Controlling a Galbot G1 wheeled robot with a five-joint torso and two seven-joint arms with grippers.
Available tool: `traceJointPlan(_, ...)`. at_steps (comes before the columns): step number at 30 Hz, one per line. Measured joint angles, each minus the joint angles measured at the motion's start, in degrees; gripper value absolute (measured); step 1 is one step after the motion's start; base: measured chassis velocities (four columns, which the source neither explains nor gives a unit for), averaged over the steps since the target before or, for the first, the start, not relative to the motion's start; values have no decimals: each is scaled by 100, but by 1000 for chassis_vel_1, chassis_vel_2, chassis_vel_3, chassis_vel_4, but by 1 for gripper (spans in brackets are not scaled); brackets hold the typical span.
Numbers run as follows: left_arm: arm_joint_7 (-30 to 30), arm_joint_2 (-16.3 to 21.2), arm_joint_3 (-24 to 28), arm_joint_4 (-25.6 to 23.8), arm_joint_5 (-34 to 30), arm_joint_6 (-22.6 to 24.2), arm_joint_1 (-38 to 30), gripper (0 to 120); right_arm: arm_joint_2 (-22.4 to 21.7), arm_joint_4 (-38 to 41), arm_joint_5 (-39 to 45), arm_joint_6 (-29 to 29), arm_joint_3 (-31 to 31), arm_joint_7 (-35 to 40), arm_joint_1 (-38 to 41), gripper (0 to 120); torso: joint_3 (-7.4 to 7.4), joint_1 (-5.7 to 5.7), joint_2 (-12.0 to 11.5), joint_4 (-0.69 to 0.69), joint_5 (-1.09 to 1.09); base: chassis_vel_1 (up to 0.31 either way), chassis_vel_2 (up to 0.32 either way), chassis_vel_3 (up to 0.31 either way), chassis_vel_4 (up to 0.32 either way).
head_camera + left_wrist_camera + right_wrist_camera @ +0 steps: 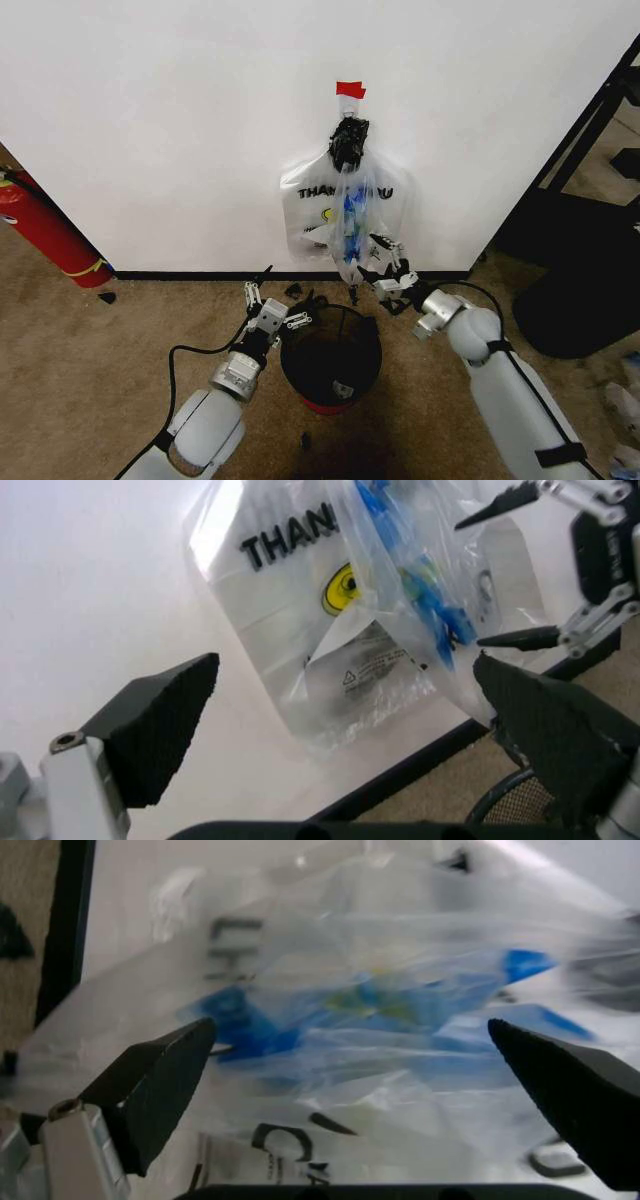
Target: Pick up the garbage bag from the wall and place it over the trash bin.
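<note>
The right gripper (383, 262) is spread wide with nothing in it, right against the bottom of the garbage bag (345, 215). The bag hangs on the wall (180, 120) at twelve o'clock from the trash bin (331, 357). The left gripper (258, 290), also spread, sits at ten o'clock of the bin.

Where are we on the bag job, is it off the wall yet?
Not yet. The garbage bag hangs on the wall under the red tape. The right gripper is open at its lower edge, nothing gripped. The left gripper waits open beside the trash bin. Pulling off and draping remain.
</note>
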Motion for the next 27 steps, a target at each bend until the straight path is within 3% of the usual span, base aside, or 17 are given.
traceJointPlan(14, -37, -94, -94, -101, 155, -41, 225, 100, 61, -364, -360, -113, 433, 124, 109, 100, 0, 0, 0, -1, 1, 0, 0, 0, 0)
traceJointPlan(27, -34, -175, -171, -204, 336, -89, 452, 100, -31, -423, 3, -204, 559, 638, 38, 100, 0, 0, 0, 0, 1, 0, 0, 0, 0)
